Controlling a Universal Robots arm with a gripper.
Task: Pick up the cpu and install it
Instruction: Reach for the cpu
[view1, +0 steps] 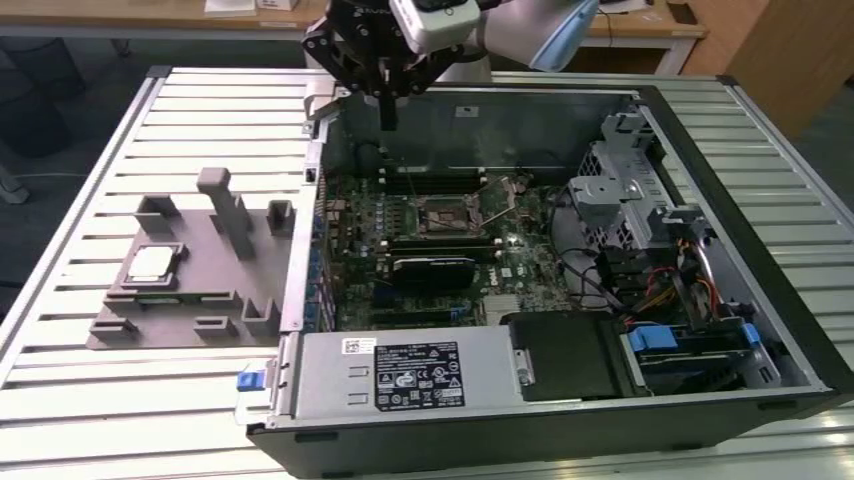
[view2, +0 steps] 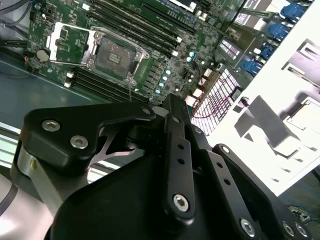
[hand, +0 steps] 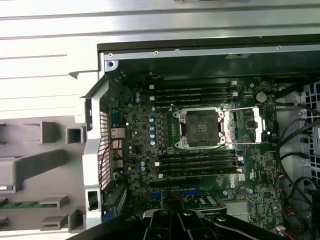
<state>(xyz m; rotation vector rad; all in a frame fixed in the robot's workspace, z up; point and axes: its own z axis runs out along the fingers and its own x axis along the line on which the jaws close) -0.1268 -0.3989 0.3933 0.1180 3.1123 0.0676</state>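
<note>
The cpu (view1: 150, 263), a small square chip with a silver-grey top, lies flat on the grey fixture block (view1: 187, 290) at the exterior view's left, outside the computer case. My gripper (view1: 387, 120) hangs over the far wall of the open case, well away from the cpu, with its fingers together and nothing between them. The black motherboard socket (view1: 441, 213) stands empty with its metal frame (view1: 502, 200) swung open. Both wrist views look down on that socket (hand: 200, 127) (view2: 114, 54), and the second wrist view has my gripper (view2: 172, 102) in front of it.
The open computer case (view1: 747, 200) lies on a slatted metal table (view1: 80, 160). Memory slots (hand: 195, 91) flank the socket. A power supply (view1: 400, 375) fills the near end and a drive cage (view1: 627, 190) with cables the right. Fixture posts (view1: 220, 205) rise beside the cpu.
</note>
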